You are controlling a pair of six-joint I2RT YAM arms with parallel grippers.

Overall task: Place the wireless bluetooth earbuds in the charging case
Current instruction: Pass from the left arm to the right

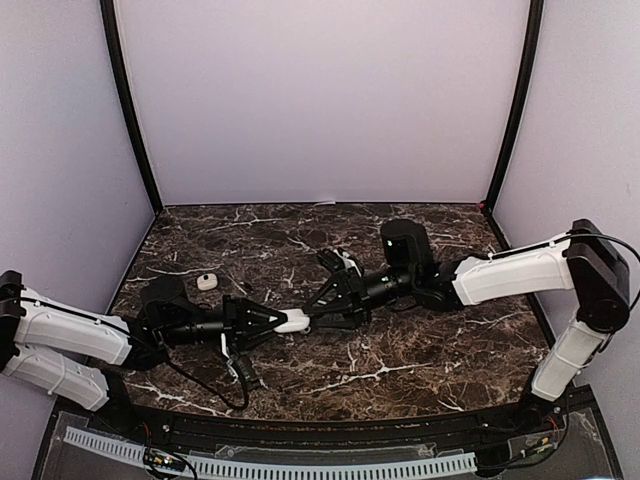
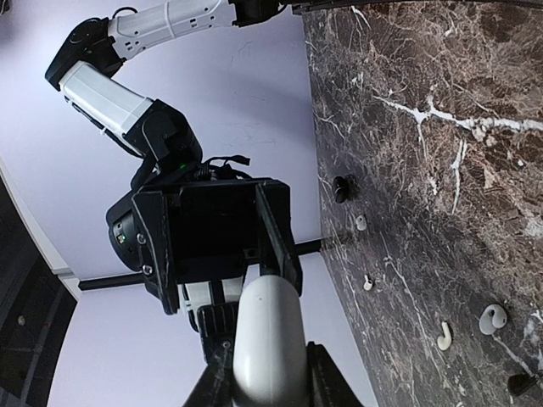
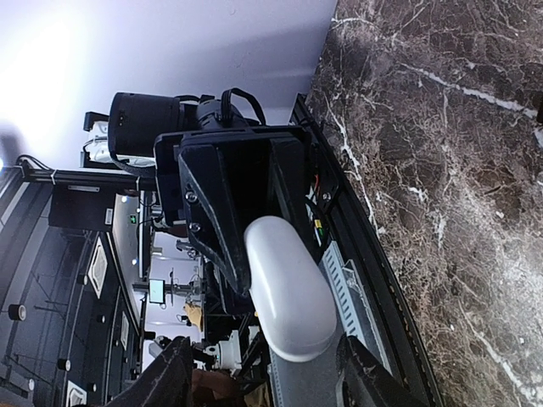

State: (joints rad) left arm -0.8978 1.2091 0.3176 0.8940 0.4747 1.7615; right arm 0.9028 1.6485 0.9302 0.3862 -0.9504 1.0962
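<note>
Charging case point(image 1: 293, 321) mid-desk, long axis left-right, pinched by left pincer point(image 1: 280, 321). Right pincer point(image 1: 318, 318) spread at its other end. Earbuds point(image 2: 492, 319) loose on desk, likely nearer right pincer.

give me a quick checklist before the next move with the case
1. Charging case clamped in the left tool: ok
2. Right tool open at the case's far end: ok
3. Case lid open: not ok, both wrist views show a smooth closed shell
4. Earbuds located, loose on the table: ok
5. Earbud held in either tool: not ok
</note>
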